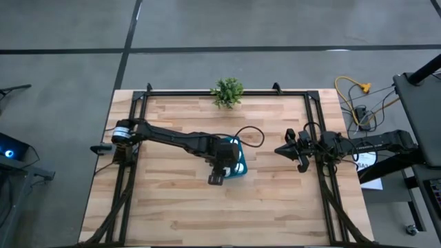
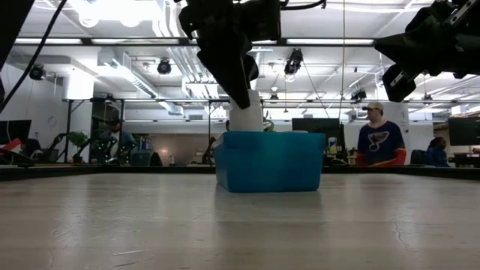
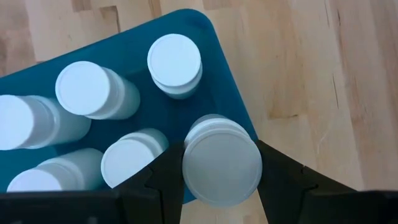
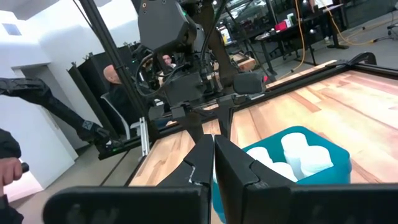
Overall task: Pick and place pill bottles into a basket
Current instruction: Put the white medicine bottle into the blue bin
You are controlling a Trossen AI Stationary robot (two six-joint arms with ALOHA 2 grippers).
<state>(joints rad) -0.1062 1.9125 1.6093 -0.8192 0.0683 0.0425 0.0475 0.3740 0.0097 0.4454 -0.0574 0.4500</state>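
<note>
Left end effector (image 3: 221, 177): clamped on sixth small white capped plastic pill bottle (image 3: 221, 168).
Below it: teal-blue rectangular plastic basket (image 3: 227, 93), five bottles inside.
Left: release only.
Right end effector (image 4: 214, 163): together, aside.

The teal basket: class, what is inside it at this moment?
Five white pill bottles stand in the basket; the left claw holds a sixth at its corner. The basket floor under them is mostly hidden.
</note>
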